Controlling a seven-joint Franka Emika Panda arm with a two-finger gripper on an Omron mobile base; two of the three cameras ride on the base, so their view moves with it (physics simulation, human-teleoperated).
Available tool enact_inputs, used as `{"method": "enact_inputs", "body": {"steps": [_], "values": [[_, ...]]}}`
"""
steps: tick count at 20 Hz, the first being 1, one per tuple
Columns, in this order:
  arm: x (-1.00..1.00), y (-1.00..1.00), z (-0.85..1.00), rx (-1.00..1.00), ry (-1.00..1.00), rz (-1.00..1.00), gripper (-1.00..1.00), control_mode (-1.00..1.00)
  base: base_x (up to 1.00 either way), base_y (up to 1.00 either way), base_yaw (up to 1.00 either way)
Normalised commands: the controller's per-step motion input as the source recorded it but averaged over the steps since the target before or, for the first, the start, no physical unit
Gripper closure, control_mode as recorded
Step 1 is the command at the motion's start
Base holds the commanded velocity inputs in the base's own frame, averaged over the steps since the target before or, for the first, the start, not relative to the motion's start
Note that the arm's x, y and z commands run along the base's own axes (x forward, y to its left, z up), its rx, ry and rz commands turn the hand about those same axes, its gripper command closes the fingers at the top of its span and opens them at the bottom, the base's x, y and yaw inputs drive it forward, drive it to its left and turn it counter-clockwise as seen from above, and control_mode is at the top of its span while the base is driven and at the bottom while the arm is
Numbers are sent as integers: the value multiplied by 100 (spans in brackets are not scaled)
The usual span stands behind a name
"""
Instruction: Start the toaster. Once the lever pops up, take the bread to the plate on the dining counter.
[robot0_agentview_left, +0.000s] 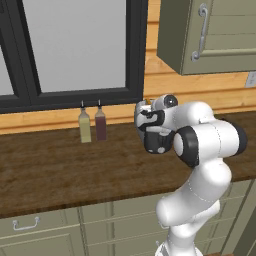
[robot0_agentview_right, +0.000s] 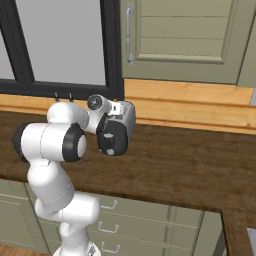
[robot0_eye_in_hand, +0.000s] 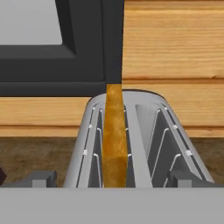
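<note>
Golden bread (robot0_eye_in_hand: 114, 140) stands upright in toaster (robot0_eye_in_hand: 135, 144) left slot; tool (robot0_eye_in_hand: 113, 179) spread apart, seemingly astride it

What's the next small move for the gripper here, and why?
Probably ease the open gripper forward along the toaster so its fingertips straddle the bread. In the hand view the slice stands edge-on in the left slot, rising above the toaster's top, with a fingertip out to either side, so the approach looks lined up but not yet at the slice. Lever position cannot be told.

Base cameras flanking; hand camera close above toaster (robot0_eye_in_hand: 135, 144).
</note>
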Motion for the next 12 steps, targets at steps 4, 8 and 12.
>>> {"method": "enact_inputs", "body": {"steps": [4,8,12], "values": [[15,0,-1,0,0,0,-100,-100,0,0,0],[10,0,0,0,0,0,-100,-100,0,0,0],[8,0,0,0,0,0,-100,-100,0,0,0]]}}
